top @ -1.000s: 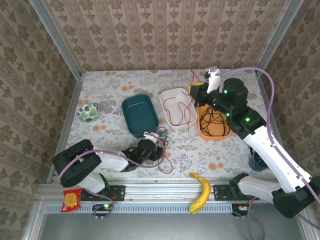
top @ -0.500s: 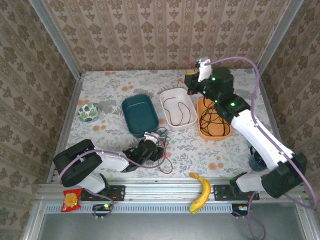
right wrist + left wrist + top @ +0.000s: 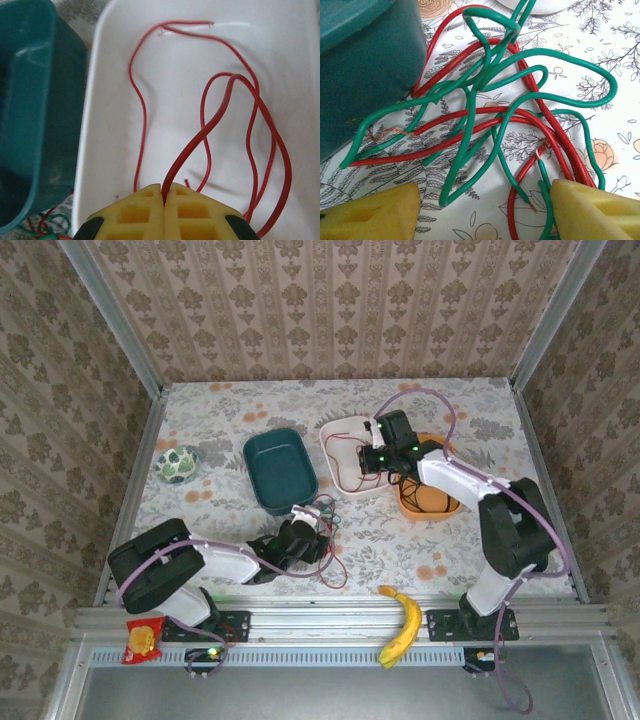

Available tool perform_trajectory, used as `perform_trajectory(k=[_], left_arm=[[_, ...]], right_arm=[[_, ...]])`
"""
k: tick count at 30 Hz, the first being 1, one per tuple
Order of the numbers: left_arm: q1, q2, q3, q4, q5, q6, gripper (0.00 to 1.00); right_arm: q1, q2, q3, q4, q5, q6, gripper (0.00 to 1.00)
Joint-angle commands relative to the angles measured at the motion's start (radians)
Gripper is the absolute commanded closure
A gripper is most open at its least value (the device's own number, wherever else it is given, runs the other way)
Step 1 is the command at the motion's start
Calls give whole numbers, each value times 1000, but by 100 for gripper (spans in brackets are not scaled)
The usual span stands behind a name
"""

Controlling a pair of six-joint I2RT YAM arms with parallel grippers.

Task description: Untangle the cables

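Right gripper (image 3: 163, 194): jaws pinched tight on a red cable (image 3: 220, 112), right over the white tray (image 3: 100, 90) where its loops lie.
Left gripper (image 3: 482, 210): spread wide, gripping nothing, fingers (image 3: 370, 215) flanking the red-green tangle (image 3: 490, 95) on the surface (image 3: 620, 75), beside the teal tray (image 3: 365, 60).

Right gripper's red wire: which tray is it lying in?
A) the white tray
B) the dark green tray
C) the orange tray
A: the right gripper is shut on a red cable, and the cable's loops lie inside the white tray.
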Motion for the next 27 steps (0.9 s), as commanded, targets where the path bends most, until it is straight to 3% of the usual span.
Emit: perform_trajectory(k=[1,9,11,13,16,21,27], left_arm=[[-16,22,2,-137,46,30,29],[-19,-8,21,-166,41,46,29],[-19,-20,24,-171,38,51,29],[-20,-32,27,-180,31,52,29],[-18,-53,25,-184,20,52,29],[-7,-94,15,-171,16,56,28],[33,-186,-17,-139,80,63,26]], right_arm=[[6,76,73,-67,-32,37,100],[26,214,174,-97,-84,56,98],[28,204,182,-98,-83,55,93],[28,165,175,-86,-78,46,75],[28,86,155,-82,-19,35,60],[28,-66,85,-98,52,18,55],[75,-285,-97,-100,-12,-5,54]])
